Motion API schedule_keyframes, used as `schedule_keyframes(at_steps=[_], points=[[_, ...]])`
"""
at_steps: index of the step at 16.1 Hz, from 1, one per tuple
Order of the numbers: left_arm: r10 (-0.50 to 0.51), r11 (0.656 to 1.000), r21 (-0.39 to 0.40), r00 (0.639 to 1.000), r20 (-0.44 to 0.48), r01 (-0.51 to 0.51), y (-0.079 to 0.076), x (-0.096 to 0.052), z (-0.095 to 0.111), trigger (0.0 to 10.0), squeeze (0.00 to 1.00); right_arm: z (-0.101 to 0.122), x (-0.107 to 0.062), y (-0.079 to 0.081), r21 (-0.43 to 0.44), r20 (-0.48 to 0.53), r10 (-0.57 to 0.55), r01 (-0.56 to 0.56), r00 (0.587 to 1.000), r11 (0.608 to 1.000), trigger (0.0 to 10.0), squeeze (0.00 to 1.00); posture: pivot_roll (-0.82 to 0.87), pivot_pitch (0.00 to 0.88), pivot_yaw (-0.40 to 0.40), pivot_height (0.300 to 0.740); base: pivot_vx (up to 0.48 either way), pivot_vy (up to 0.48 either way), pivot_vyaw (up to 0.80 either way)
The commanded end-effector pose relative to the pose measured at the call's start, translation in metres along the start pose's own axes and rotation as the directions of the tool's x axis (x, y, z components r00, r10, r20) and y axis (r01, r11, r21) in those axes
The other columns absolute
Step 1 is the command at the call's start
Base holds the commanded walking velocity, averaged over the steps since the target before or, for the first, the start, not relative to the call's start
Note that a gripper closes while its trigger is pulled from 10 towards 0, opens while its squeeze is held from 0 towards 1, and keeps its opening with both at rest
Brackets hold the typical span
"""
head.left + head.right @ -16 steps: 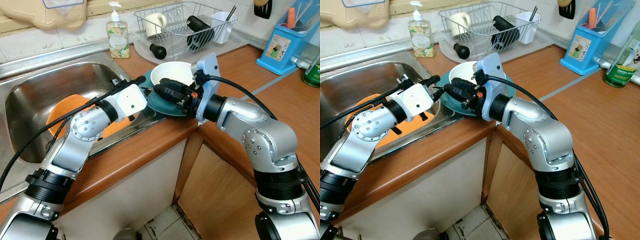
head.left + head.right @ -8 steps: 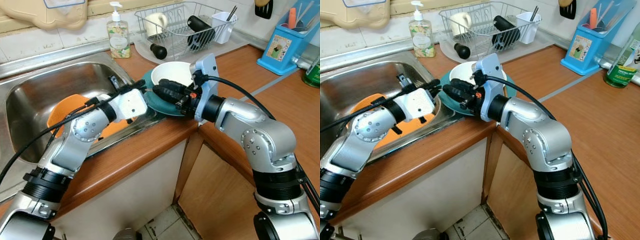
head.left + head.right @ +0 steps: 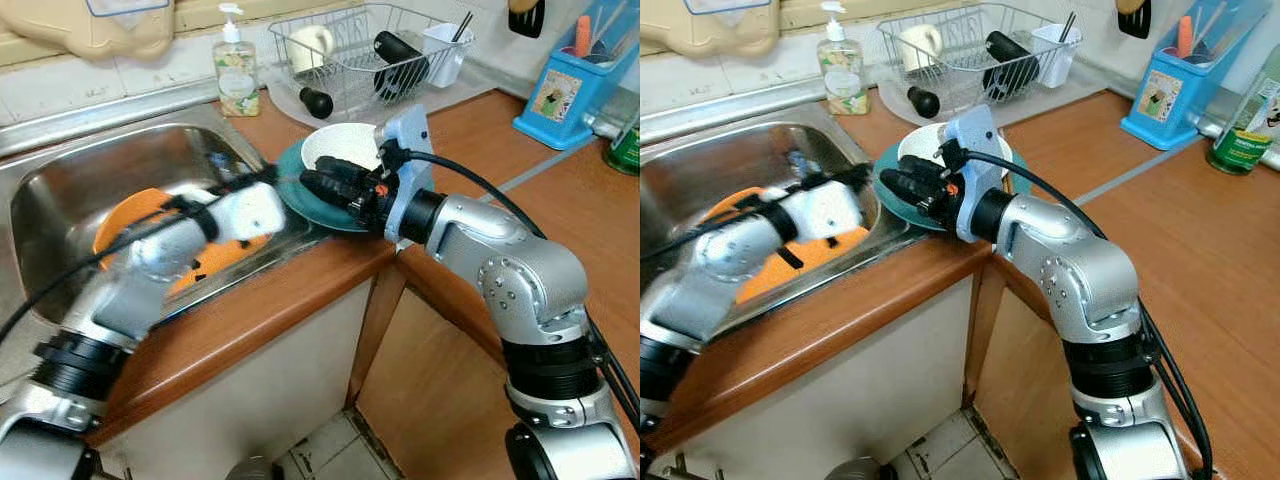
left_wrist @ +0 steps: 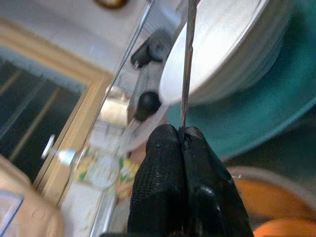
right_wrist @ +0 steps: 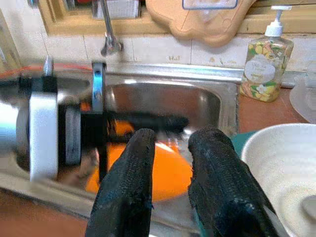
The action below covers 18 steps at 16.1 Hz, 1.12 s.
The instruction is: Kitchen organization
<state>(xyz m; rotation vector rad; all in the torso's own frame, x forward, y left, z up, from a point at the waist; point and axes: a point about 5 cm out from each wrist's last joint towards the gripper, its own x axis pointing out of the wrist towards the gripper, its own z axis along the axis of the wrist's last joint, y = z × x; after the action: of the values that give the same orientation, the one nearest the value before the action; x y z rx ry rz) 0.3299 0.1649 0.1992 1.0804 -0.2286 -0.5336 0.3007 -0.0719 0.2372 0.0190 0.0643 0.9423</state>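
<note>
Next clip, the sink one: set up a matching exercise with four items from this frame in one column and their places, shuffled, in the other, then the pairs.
Items
1. white bowl
2. orange plate
3. soap bottle
4. blue caddy

Places
A. lying in the steel sink
B. behind the sink, by the tiled wall
C. on the teal plate at the counter edge
D. on the counter at the robot's far right

Pairs: 1-C, 2-A, 3-B, 4-D
</note>
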Motion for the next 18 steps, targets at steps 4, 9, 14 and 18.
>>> schedule_keyframes(at_steps=[4,9,14,18], points=[[0.006,1.000,-0.018,0.958,-0.285,-0.011,0.008,-0.017,-0.060,0.0,0.00,-0.008,-0.005,0.006,-0.077,-0.056,0.029,-0.034,0.998,0.996,10.0,0.00,0.00,0.000,0.036,0.740,0.000,0.000,0.00],[-0.210,0.971,-0.203,0.849,-0.484,0.124,-0.029,-0.021,-0.101,10.0,0.00,-0.020,-0.005,0.011,-0.130,-0.134,0.040,-0.058,0.990,0.990,10.0,0.00,-0.01,0.000,0.040,0.740,0.000,0.000,0.00],[-0.344,0.926,-0.318,0.800,-0.491,0.203,-0.051,-0.024,-0.107,10.0,1.00,-0.011,-0.007,-0.003,-0.133,-0.064,-0.082,0.073,0.995,0.988,10.0,0.00,-0.01,0.000,0.037,0.740,0.000,0.000,0.00],[-0.342,0.915,-0.360,0.817,-0.463,0.179,-0.048,-0.024,-0.106,10.0,1.00,0.007,-0.009,-0.029,-0.081,0.062,-0.252,0.257,0.966,0.963,10.0,0.51,0.00,0.000,0.034,0.740,0.000,0.000,0.00]])
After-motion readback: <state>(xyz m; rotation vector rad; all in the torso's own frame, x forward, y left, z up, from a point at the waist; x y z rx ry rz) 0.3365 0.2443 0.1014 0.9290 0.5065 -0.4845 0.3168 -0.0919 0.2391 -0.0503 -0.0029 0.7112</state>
